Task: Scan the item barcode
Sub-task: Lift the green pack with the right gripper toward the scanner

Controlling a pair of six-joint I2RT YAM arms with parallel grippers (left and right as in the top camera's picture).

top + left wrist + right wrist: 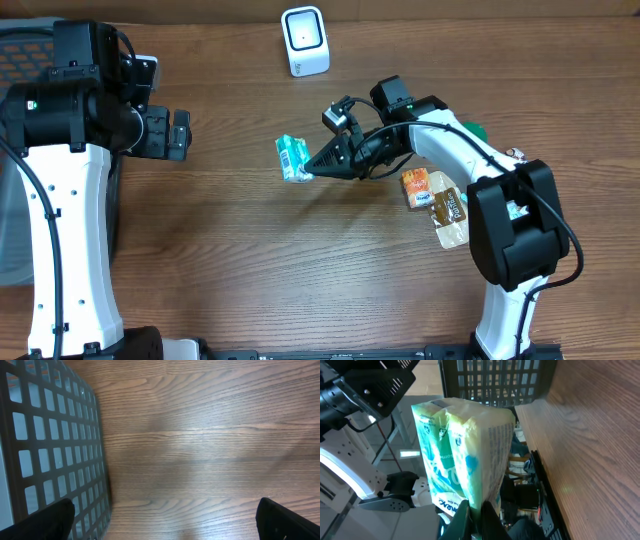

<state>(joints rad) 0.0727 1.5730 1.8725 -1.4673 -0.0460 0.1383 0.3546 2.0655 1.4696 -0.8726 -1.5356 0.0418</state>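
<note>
Teal-and-white wrapper marks the packet (292, 157). It is pinched by one thin edge at the tip of the right claw (312, 172), whose fingers are pressed together on it, and it appears clear of the table (300, 280). The white scanner (304, 40) stands well apart, off to one side of that claw. The left claw (170, 134) is spread wide and empty, far from the packet. As I judge it, the soft wrapper could swivel or slip from so shallow a pinch on the swing toward the scanner. The barcode, which I cannot locate, could also end up creased or facing away.
</note>
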